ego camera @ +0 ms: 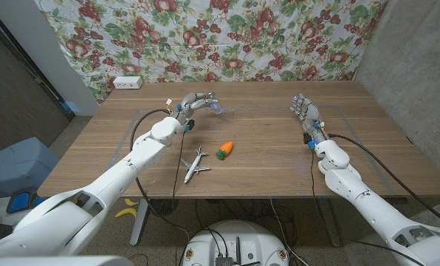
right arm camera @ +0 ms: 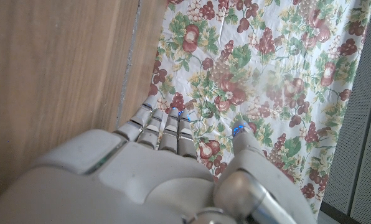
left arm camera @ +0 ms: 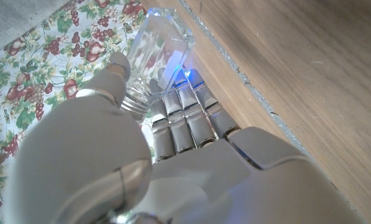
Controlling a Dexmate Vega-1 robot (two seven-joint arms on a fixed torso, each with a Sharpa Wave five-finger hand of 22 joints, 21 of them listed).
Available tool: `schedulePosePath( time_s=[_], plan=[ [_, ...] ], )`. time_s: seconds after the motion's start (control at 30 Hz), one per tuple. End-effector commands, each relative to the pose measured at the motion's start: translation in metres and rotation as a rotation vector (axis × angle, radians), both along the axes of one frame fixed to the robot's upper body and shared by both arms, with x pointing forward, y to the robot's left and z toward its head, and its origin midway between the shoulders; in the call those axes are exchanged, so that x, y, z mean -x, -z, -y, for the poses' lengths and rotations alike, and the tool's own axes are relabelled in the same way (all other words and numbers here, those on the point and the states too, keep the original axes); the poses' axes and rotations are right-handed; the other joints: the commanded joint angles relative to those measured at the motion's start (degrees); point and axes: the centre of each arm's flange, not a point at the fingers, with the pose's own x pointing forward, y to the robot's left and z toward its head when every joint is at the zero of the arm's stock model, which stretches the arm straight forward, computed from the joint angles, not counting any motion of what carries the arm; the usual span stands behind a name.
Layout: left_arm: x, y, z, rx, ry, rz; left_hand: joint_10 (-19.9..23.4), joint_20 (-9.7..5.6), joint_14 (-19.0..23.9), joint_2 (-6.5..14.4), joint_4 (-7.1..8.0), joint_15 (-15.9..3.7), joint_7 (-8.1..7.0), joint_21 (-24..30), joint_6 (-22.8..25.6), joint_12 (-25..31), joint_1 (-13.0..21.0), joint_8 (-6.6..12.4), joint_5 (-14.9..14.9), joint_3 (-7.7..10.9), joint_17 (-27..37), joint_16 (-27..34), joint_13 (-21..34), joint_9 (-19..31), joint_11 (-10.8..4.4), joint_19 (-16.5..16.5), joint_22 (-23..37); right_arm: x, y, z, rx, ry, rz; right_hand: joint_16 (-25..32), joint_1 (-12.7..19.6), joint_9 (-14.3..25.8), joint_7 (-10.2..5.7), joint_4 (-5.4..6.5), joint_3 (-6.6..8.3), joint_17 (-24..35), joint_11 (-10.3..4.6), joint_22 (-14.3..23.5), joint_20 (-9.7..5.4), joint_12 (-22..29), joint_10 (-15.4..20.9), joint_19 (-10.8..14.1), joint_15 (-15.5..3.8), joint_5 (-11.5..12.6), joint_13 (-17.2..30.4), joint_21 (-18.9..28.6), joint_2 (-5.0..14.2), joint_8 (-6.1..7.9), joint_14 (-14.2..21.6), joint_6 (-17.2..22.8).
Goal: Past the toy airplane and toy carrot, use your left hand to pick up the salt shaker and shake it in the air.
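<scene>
Shaker [left arm camera: 155,55] sits clamped in the left hand [ego camera: 199,102], fingers [left arm camera: 187,121] curled around its glass, beyond carrot [ego camera: 225,149] and airplane [ego camera: 195,165] (right hand [ego camera: 306,112] idle, fingers straight); short, firm-gripped shakes seem safest.

A makeshift robot test room: a wooden table [ego camera: 264,170] before a floral cloth backdrop [ego camera: 227,37] at 12 o'clock (pinned over bare grey walls), loose cables [ego camera: 165,210] hanging underneath.

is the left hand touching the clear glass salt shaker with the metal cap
Touching. The left wrist view shows the left hand wrapped on the clear glass salt shaker, thumb and fingers pressed against its metal cap end.
</scene>
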Motion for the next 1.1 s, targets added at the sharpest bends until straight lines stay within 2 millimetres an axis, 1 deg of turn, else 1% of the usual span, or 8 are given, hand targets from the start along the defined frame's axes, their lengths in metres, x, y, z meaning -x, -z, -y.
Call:
schedulePosePath(
  time_s=[0.03, 0.3, 0.43, 0.77, 1.1],
  plan=[
    [0.005, 0.004, -0.010, 0.107, 0.009, 0.000, 13.28, -3.23, 0.77, 7.65, 0.50, -8.39, -3.54, 0.39, 12.30, -0.10, 7.74, 0.30, 0.10, 0.24, 0.27, -0.04, 0.11, 0.25, -11.47, 0.75, 0.18, -0.001, -0.002, -0.003, 0.010, -0.006, 0.001, -0.14, -0.15, 0.09, 0.00, -0.04, -0.35, 0.08, 0.11, 0.29, 0.02, -0.09, 0.37, 0.75, 0.15, 0.12, -0.02, -0.21, 0.20, 0.22, 0.49, 0.45],
    [0.007, 0.007, -0.016, 0.167, 0.028, -0.010, 13.59, -3.28, 1.41, 7.45, 0.47, -8.39, -3.14, 0.64, 12.73, -0.24, 8.06, 0.10, 0.04, -0.06, 0.27, -0.07, 0.09, 0.24, -11.42, 1.08, 0.22, 0.000, -0.002, -0.004, 0.013, -0.008, 0.003, -0.12, -0.15, 0.09, 0.04, -0.04, -0.37, 0.05, 0.26, 0.29, 0.06, -0.09, 0.37, 0.95, 0.19, 0.13, -0.02, -0.44, 0.20, 0.23, 0.59, 0.48],
    [0.008, 0.009, -0.019, 0.196, 0.040, -0.014, 13.87, -3.87, 1.70, 7.35, 0.46, -8.40, -3.16, 0.66, 12.92, -0.30, 8.25, -0.06, -0.01, -0.24, 0.26, -0.12, 0.08, 0.24, -11.37, 0.95, 0.25, 0.001, -0.002, -0.004, 0.011, -0.007, 0.004, -0.13, -0.16, 0.09, 0.02, -0.04, -0.38, 0.05, 0.16, 0.29, 0.04, -0.08, 0.39, 0.99, 0.17, 0.12, -0.02, -0.54, 0.19, 0.21, 0.59, 0.45],
    [0.012, 0.012, -0.022, 0.222, 0.040, -0.021, 14.38, -4.03, 2.12, 7.24, 0.41, -8.40, -2.67, 0.79, 13.27, -0.31, 8.58, -0.24, -0.07, -0.47, 0.25, -0.18, 0.08, 0.23, -11.30, 0.98, 0.28, 0.003, -0.002, -0.006, 0.014, -0.012, 0.006, -0.15, -0.15, 0.09, 0.08, -0.05, -0.39, 0.01, 0.16, 0.30, 0.13, -0.08, 0.40, 1.19, 0.30, 0.13, -0.02, -0.84, 0.19, 0.23, 0.60, 0.49],
    [0.014, 0.014, -0.024, 0.262, 0.043, -0.020, 14.52, -4.30, 2.48, 7.21, 0.41, -8.41, -2.72, 0.98, 13.36, -0.50, 8.96, -0.54, -0.08, -0.65, 0.24, -0.28, 0.05, 0.24, -11.34, 1.15, 0.32, 0.003, -0.005, -0.007, 0.020, -0.016, 0.007, -0.16, -0.18, 0.09, 0.05, -0.03, -0.43, 0.00, 0.22, 0.31, 0.05, -0.04, 0.49, 1.28, 0.25, 0.12, -0.02, -1.14, 0.18, 0.22, 0.64, 0.49]
  ],
)
